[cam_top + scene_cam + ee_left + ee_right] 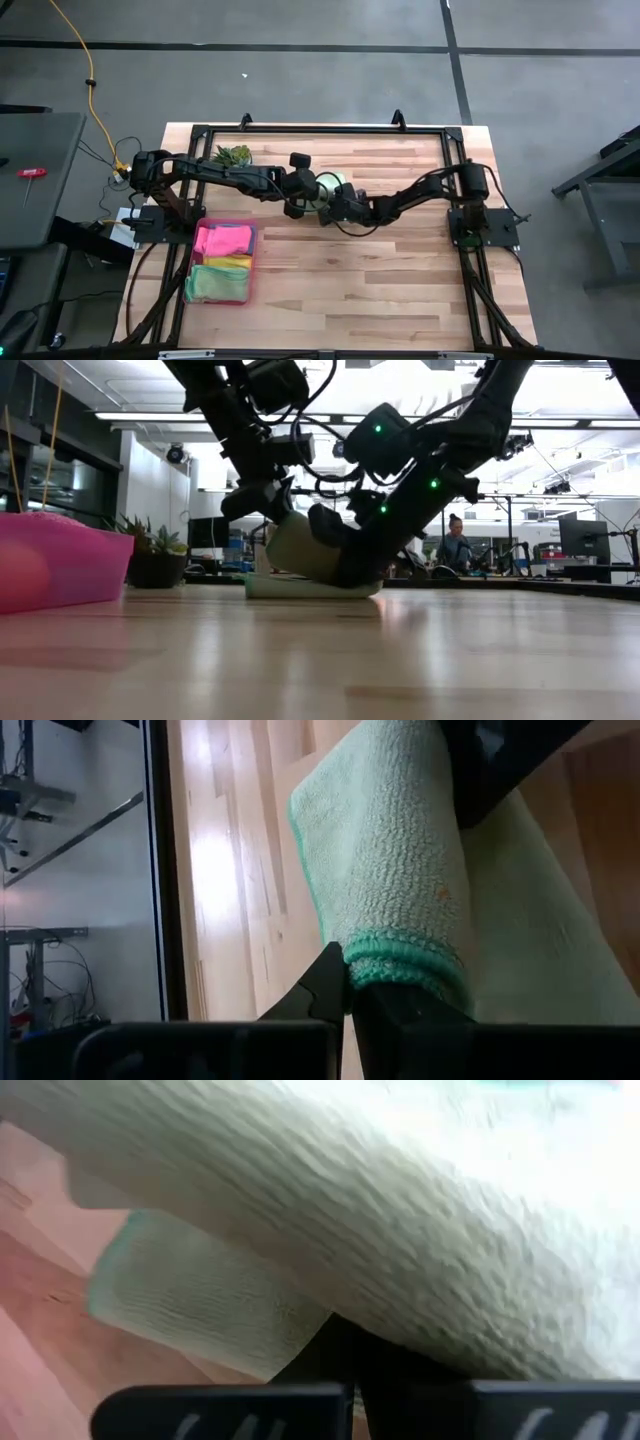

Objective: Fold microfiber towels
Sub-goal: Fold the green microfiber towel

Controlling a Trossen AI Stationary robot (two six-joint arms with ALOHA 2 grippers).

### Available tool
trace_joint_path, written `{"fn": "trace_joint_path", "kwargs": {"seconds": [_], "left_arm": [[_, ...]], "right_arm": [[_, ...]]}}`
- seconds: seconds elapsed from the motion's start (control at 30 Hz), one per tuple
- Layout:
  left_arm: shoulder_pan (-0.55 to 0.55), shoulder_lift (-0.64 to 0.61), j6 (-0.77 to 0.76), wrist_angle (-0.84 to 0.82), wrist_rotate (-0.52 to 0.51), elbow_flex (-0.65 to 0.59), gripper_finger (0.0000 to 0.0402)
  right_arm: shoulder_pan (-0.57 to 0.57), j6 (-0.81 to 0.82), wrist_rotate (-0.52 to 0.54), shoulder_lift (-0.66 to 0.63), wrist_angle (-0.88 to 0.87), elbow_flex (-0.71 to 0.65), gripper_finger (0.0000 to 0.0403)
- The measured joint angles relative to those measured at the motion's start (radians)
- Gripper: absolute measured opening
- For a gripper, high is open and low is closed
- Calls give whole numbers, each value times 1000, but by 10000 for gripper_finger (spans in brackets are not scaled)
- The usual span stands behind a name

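Near table centre, left gripper and right gripper pinched shut on pale green microfiber towel, edge lifted for folding over.

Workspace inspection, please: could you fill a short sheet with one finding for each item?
Surface: wooden table, mostly bare.
Job's things: pale green towel partly lifted mid-table; pink, yellow and green towels in the pink tray.
Clutter: small plant near the far edge.
Grippers: left gripper shut on pale green towel; right gripper shut on it too.
Cables: yellow cable on the floor.
Surroundings: person seated far behind.
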Motion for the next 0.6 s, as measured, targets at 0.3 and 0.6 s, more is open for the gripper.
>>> {"fn": "trace_joint_path", "kwargs": {"seconds": [0.3, 0.6], "left_arm": [[-24, -8, 1, -102, -13, 0, 1], [-45, -25, -76, -204, -10, 0, 1]], "right_arm": [[-3, 106, -1, 11, -23, 2, 0], [-4, 113, -1, 11, -36, 2, 0]]}}
